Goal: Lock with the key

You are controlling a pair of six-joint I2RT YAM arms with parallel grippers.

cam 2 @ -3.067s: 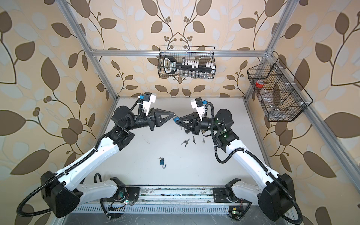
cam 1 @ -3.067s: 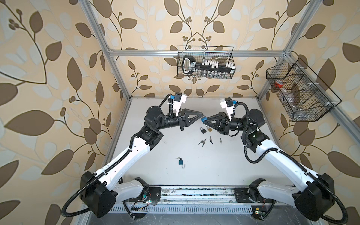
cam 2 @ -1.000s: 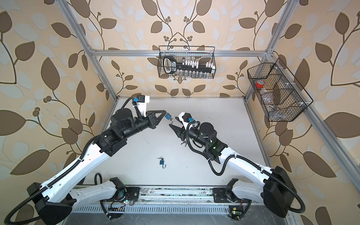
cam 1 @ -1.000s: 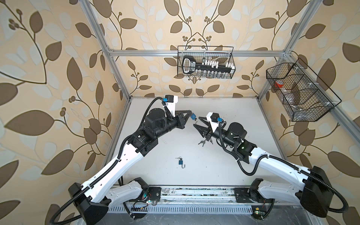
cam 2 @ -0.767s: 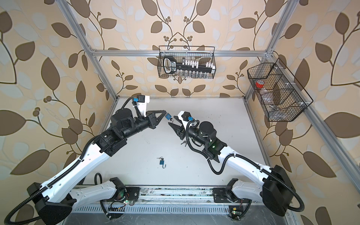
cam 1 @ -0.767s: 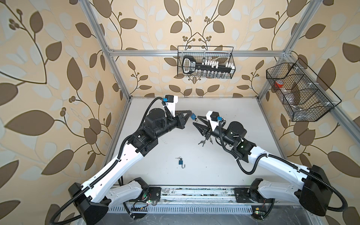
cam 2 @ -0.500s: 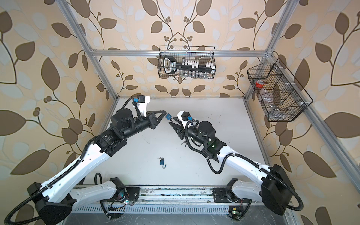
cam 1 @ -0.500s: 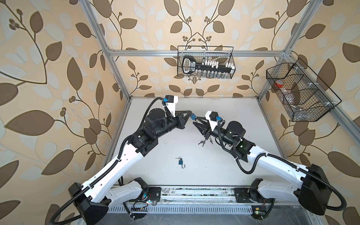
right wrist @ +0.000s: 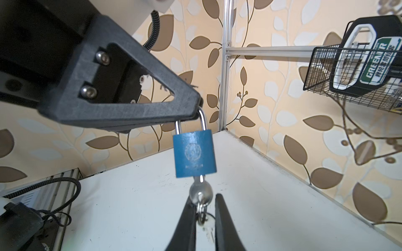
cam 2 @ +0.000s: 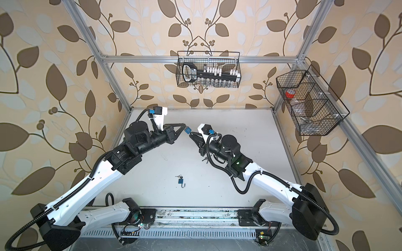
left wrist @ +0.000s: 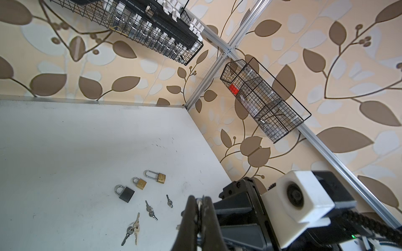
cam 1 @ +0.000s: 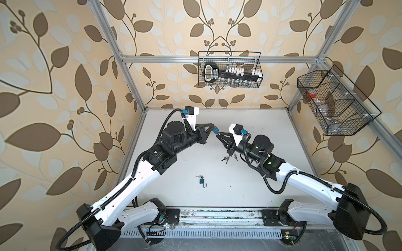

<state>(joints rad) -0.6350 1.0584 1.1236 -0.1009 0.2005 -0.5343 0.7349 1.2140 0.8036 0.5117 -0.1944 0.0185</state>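
In midair: blue padlock [right wrist: 194, 153], silver shackle [right wrist: 202, 120], silver key [right wrist: 200, 192] in underside.

a blue padlock [right wrist: 194, 154] with silver shackle [right wrist: 203, 121] and silver key [right wrist: 200, 192], over a white bench [right wrist: 141, 206], against beige wallpaper [right wrist: 272, 87] patterned with brown and pale leaves.
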